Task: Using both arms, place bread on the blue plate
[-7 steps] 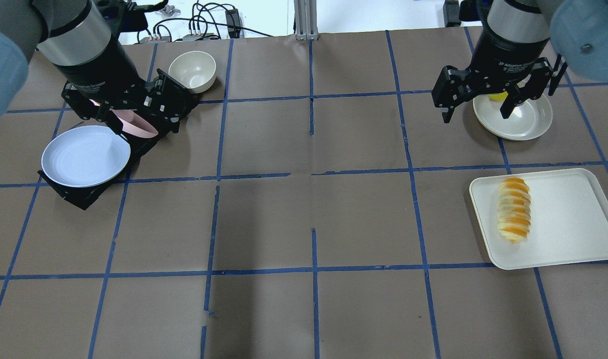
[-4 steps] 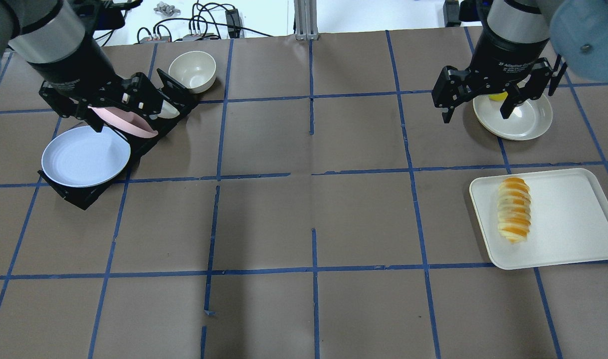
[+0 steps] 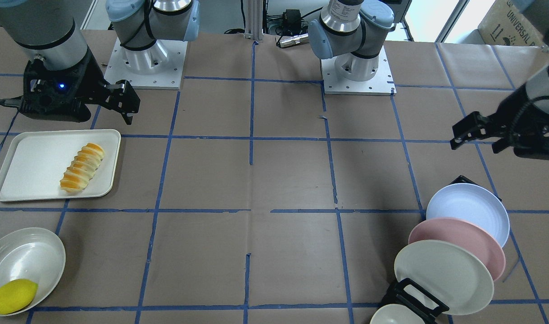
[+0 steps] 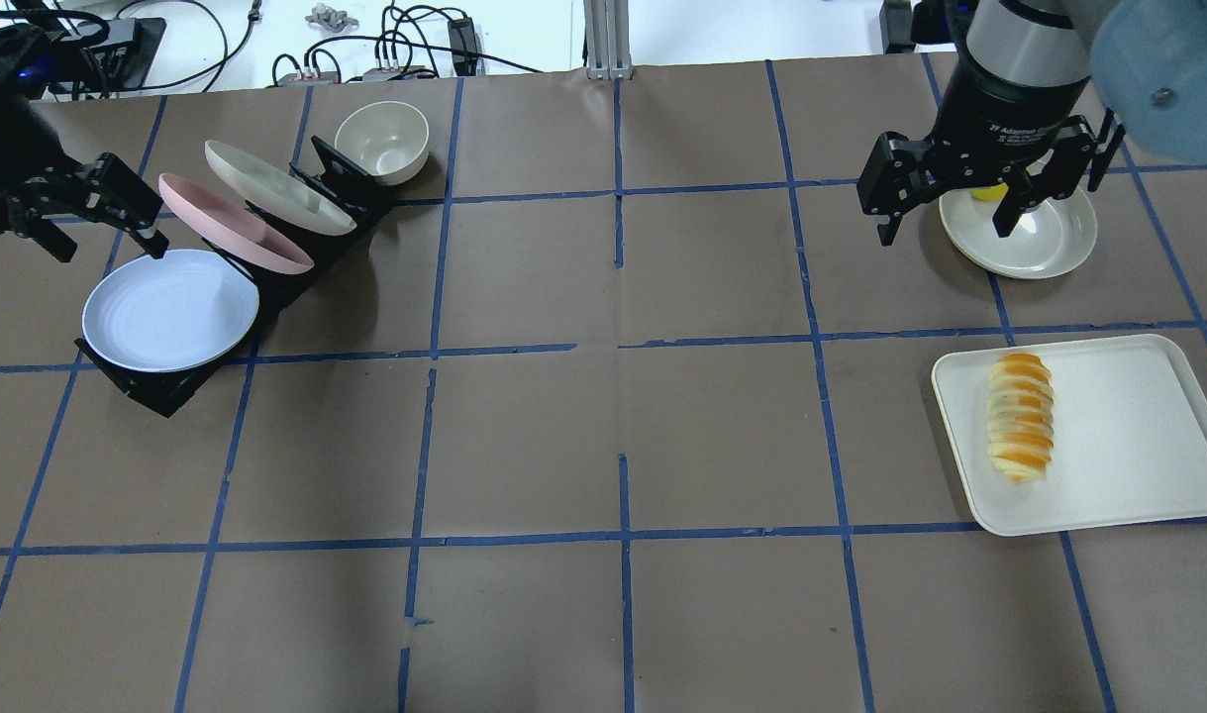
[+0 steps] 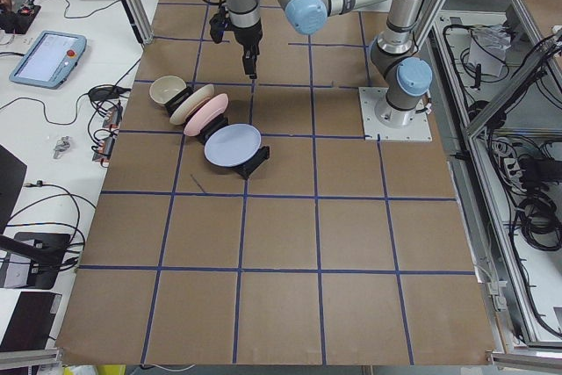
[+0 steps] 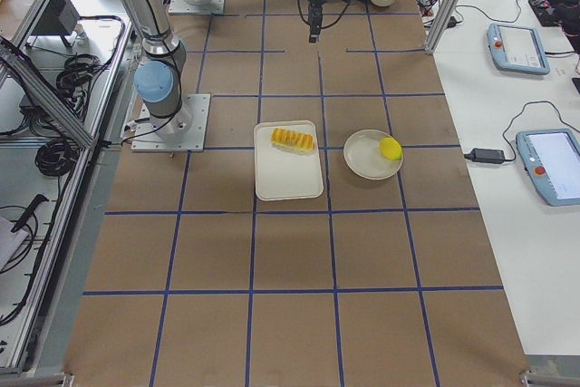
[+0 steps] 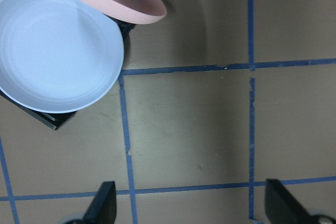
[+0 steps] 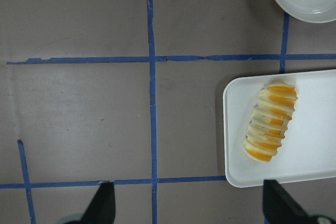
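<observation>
The bread (image 4: 1021,416) lies crosswise on the left part of a white tray (image 4: 1128,436); it also shows in the front view (image 3: 82,167) and the right wrist view (image 8: 271,121). The blue plate (image 4: 170,309) leans in the front slot of a black rack (image 4: 157,391) and shows in the left wrist view (image 7: 55,48). My left gripper (image 4: 103,233) is open and empty, above the table just behind and left of the blue plate. My right gripper (image 4: 945,230) is open and empty, hovering behind the tray, well above the bread.
A pink plate (image 4: 232,226) and a cream plate (image 4: 276,188) lean in the rack behind the blue one. A cream bowl (image 4: 382,142) stands at the rack's far end. A white dish (image 4: 1044,238) holding a lemon (image 3: 13,295) sits behind the tray.
My left arm has swung left, off the rack toward the table's left edge, uncovering the pink and cream plates. The right arm, bread and plates have not moved.
</observation>
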### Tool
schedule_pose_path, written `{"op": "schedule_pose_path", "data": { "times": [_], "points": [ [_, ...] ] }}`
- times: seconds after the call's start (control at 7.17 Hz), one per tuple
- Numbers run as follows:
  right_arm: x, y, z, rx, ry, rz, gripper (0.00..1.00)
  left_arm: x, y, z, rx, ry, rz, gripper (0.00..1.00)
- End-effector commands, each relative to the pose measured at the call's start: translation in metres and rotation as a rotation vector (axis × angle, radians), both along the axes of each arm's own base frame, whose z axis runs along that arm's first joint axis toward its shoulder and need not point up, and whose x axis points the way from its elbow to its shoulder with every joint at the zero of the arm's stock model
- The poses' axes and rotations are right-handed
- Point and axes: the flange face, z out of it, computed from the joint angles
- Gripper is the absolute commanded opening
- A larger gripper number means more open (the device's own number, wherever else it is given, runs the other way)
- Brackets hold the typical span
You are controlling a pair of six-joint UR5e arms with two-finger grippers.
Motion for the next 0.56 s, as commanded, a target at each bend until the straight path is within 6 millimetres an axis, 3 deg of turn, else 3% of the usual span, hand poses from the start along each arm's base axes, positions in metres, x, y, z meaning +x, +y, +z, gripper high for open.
{"op": "schedule_pose_path", "data": {
  "times": [0.0,0.14,0.42],
  "points": [
    [0.0,0.0,0.0,0.0,0.002,0.0,0.99,0.108,-0.021,-0.042,0.028,0.057,-0.047,1.0],
    [0.0,0.0,0.0,0.0,0.001,0.003,0.99,0.147,-0.039,-0.065,0.028,0.066,-0.042,1.0],
    [-0.004,-0.004,-0.012,0.028,-0.009,0.007,0.98,0.192,-0.085,-0.116,0.037,0.09,-0.109,1.0]
  ]
}}
